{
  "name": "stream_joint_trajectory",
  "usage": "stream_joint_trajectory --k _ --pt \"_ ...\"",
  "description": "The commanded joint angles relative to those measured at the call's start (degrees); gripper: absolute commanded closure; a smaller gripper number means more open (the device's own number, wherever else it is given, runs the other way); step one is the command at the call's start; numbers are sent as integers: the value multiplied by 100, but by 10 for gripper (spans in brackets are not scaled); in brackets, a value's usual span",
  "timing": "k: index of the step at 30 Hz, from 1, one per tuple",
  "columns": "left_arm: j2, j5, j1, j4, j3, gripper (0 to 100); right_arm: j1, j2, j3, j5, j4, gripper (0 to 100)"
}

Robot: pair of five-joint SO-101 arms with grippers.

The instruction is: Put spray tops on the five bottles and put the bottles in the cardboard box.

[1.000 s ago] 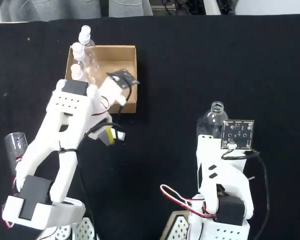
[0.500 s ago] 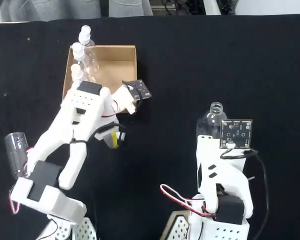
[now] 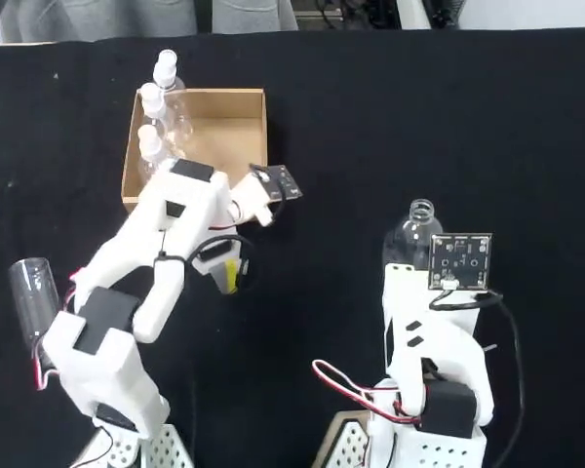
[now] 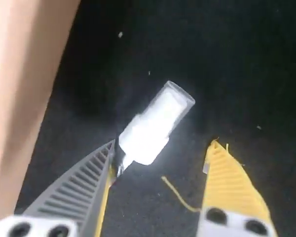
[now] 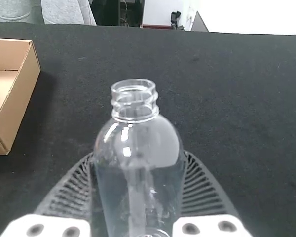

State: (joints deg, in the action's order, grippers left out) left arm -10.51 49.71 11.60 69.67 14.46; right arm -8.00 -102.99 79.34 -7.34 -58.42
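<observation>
1. Left gripper (image 4: pixel 163 148), part open and empty, hangs over the spray top (image 4: pixel 153 123) lying on the table (image 4: pixel 237 59) by the box (image 4: pixel 24 89); off-centre, it may get flicked away on closing.
2. Right gripper (image 5: pixel 138 163) clamps the open bottle (image 5: pixel 134 103) upright; a crooked top could jam.

The high view looks steeply down on the tabletop (image 3: pixel 390 107), with the arm bases at its near edge and the room beyond the far edge. The left wrist view sits very close over the cloth, facing down past the left claw (image 4: pixel 163 145) beside the cardboard box (image 4: pixel 19 89). The right wrist view looks low toward the far edge, past the right claw (image 5: pixel 138 155) and its bottle (image 5: pixel 134 98). It shares the box's corner with the high view.
</observation>
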Motion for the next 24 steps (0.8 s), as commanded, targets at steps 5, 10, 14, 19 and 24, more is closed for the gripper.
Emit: stream_joint_trajectory --k 5,10,14,19,24 --pt "-79 44 110 -360 -295 884 -132 -277 -48 -62 79 962" --pt "-70 35 180 -202 -242 973 -132 -277 -48 -62 79 962" --pt "-35 9 180 44 -268 972 -132 -277 -48 -62 79 962" --pt "-26 9 189 264 -277 972 -132 -277 -48 -62 79 962" --pt "-18 0 145 334 -277 972 -132 -277 -48 -62 79 962"
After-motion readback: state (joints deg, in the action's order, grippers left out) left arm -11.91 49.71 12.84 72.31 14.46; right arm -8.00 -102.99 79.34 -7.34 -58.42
